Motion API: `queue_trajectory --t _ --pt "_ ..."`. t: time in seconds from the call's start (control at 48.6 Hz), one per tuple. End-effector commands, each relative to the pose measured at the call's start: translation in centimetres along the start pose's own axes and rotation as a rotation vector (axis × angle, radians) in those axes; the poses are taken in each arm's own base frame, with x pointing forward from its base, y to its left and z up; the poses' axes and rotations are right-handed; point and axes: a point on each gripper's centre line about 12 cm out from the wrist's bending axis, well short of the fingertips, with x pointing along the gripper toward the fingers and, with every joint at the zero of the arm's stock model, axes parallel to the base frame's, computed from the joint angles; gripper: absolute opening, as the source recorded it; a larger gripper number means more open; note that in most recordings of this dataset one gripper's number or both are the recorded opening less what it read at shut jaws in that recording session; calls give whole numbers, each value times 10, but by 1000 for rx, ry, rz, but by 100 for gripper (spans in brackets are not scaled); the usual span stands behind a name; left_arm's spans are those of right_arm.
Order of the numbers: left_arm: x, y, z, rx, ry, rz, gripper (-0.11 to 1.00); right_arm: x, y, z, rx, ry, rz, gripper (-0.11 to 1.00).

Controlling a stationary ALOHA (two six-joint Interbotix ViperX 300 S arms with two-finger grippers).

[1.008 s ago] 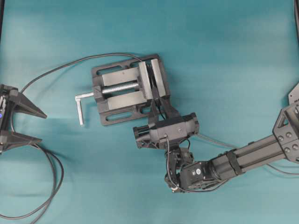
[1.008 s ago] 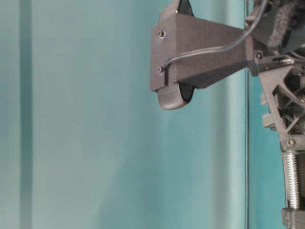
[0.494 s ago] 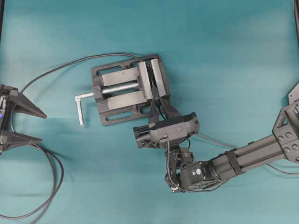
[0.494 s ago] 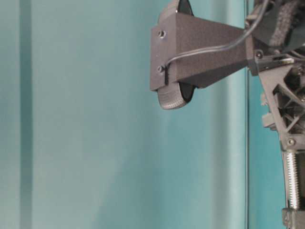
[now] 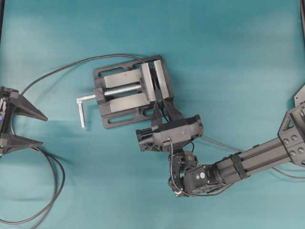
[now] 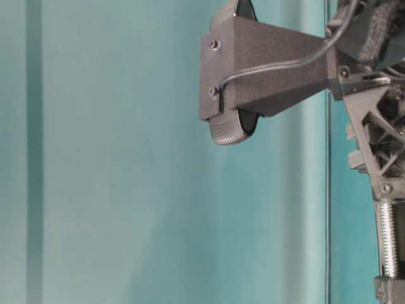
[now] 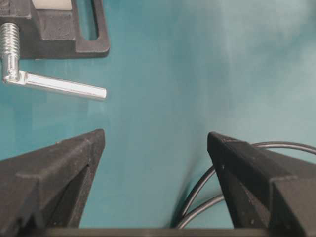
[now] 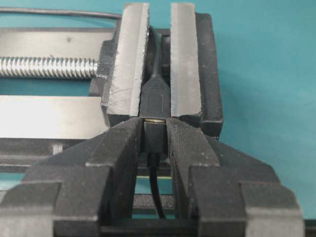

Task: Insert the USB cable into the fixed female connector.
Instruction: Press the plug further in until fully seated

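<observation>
Vises: one dark grey metal bench vise [image 5: 131,93] with two bright steel jaw plates, lying on the teal table surface [image 5: 228,57].
Screw and handle: one silver threaded screw [image 5: 122,89] and one silver L-shaped handle [image 5: 83,108] at the vise's left end in the overhead view; the handle also shows in the left wrist view [image 7: 59,86].
Female connectors: one small black fixed female connector [image 8: 155,98], clamped upright between the two steel plates, its thin black cable [image 5: 62,69] running out over the back of the vise and curving toward the overhead view's left edge.
USB cables: one thin dark USB cable [image 8: 154,132] ending in a small black plug; only a thin silvery strip of its metal tip shows where it meets the socket's mouth, and its cord trails down between the fingers.
Grippers: two.
Right gripper [image 8: 155,136]: black ribbed fingers pinching the plug from both sides, their tips touching the front faces of the vise plates.
Left gripper [image 7: 155,143]: fingers spread wide, holding nothing, well apart from the vise near the overhead view's left edge, with loops of black cable beside it.
</observation>
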Motion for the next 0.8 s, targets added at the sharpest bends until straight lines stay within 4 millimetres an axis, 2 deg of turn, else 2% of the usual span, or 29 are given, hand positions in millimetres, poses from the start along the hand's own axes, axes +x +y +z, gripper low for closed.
queue_trajectory --t 0.0,0.658,0.782 --pt "0 -2 6 -2 -10 -3 99 73 -8 30 74 -10 -168 21" --pt "1 -2 5 -2 -7 -2 99 73 -7 29 76 0 -160 21" --pt "1 -2 5 -2 -7 -2 99 73 -7 29 76 3 -163 27"
